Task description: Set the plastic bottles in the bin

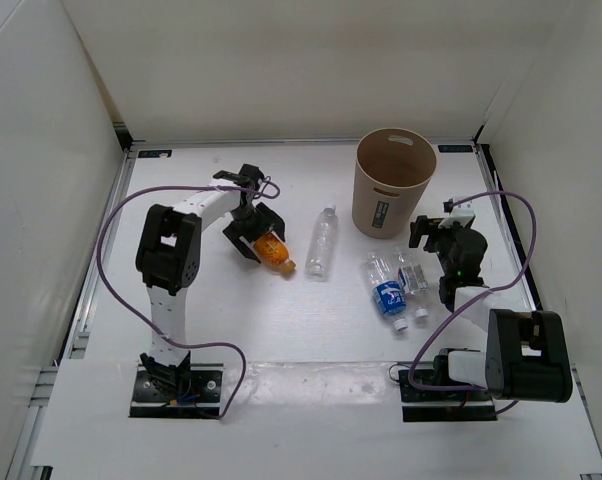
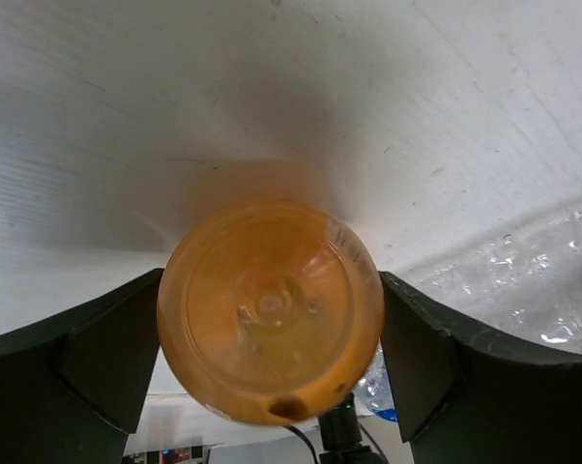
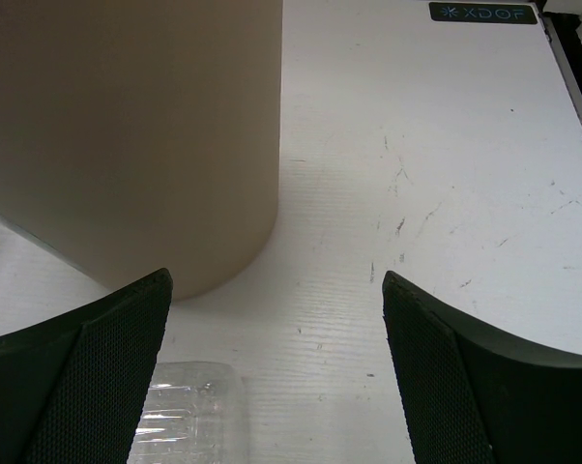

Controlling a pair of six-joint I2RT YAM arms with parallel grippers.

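Observation:
The orange bottle [image 1: 271, 250] stands upside down left of the table's centre. My left gripper [image 1: 256, 238] straddles it, and in the left wrist view its round base [image 2: 270, 309] fills the gap, with both fingers of the left gripper [image 2: 272, 278] closing on its sides. The slim clear bottle [image 1: 322, 242] lies to its right. The blue-label bottle [image 1: 386, 285] and the short clear bottle [image 1: 412, 272] lie below the tan bin [image 1: 393, 185]. My right gripper [image 1: 433, 232] hovers open beside the bin [image 3: 127, 135], above a clear bottle's end [image 3: 185, 411]; nothing sits between its fingers [image 3: 276, 280].
White walls enclose the table on three sides. A crumpled clear bottle [image 2: 533, 290] shows at the right of the left wrist view. Purple cables loop from both arms. A dark label [image 3: 484, 12] sits at the table's far edge.

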